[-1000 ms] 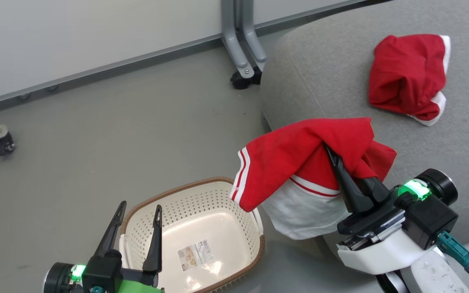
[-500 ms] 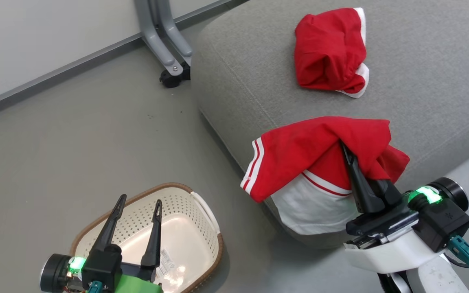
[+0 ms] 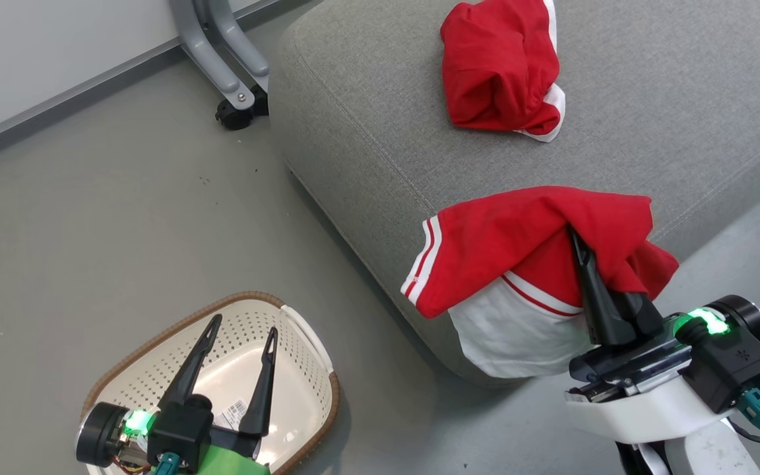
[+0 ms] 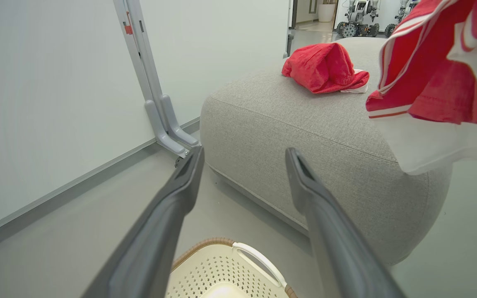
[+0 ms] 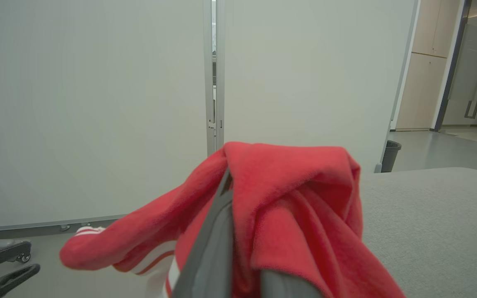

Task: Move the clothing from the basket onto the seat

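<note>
One small label point(image 3: 233, 413) lies on the bottom of the basket point(image 3: 317, 369) at the near left, its print too small to read. The left gripper point(image 3: 244, 324) hangs over the basket, fingers spread wide and holding nothing. Far left, a wheeled partition foot point(image 3: 231, 99) stands just beside the seat point(image 3: 367, 132). A crumpled garment point(image 3: 495, 66) lies on the seat's far side. At its near corner, the right gripper point(image 3: 578, 241) is clamped tight on a red-and-white garment point(image 3: 499, 244).

readable text: none
label point(image 3: 233, 413): white sticker on the basket point(image 3: 149, 376) floor, dark barcode-like print, too small to read, partly hidden
red sticker point(image 4: 128, 29): on the grey post point(image 4: 139, 62), no legible characters
star-like mark point(image 3: 743, 354): tiny, pale, on the black wrist housing point(image 3: 729, 369)
</note>
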Motion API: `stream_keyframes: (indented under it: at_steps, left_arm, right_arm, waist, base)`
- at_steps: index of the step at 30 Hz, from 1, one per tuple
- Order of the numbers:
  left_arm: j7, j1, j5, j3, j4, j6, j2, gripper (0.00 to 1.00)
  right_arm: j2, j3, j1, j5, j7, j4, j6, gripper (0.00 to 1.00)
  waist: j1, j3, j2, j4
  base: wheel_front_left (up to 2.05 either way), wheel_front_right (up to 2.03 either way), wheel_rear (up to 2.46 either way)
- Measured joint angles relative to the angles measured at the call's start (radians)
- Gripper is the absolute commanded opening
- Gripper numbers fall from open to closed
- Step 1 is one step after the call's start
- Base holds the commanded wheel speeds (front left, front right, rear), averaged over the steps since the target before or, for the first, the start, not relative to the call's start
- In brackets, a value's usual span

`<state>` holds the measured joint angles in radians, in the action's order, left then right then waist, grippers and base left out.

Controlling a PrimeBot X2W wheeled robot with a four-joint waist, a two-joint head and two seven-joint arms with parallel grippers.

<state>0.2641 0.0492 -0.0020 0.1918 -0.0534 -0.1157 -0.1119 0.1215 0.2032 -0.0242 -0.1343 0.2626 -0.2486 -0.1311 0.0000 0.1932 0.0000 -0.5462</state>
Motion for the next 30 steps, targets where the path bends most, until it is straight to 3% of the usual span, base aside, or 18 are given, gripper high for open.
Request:
stream_keyframes:
  at_steps: [9, 16, 23, 30]
  left_arm:
    - [0.000, -0.014, 0.002, 0.004, 0.003, 0.000, -0.002, 1.00]
    - [0.000, -0.055, 0.021, 0.025, 0.022, 0.003, -0.033, 1.00]
    - [0.000, -0.129, 0.038, 0.102, 0.081, 0.002, -0.067, 1.00]
    - [0.000, -0.192, 0.058, 0.198, 0.110, -0.002, -0.098, 1.00]
  right_arm:
    - [0.028, -0.035, -0.046, 0.001, 0.000, -0.018, 0.000, 0.00]
    - [0.102, -0.114, -0.225, -0.029, 0.000, -0.021, 0.000, 0.00]
    - [0.172, -0.255, -0.447, -0.083, 0.000, 0.072, 0.000, 0.00]
    - [0.268, -0.305, -0.656, -0.096, 0.000, 0.213, 0.000, 0.00]
  waist:
    - [0.0000, 0.029, 0.0000, 0.000]
    - [0.0000, 0.090, 0.0000, 0.005]
    - [0.0000, 0.179, 0.0000, 0.034]
    - [0.0001, 0.272, 0.0001, 0.076]
  base:
    - [0.00, 0.00, 0.00]
    - [0.00, 0.00, 0.00]
    - [0.00, 0.00, 0.00]
    - [0.00, 0.00, 0.00]
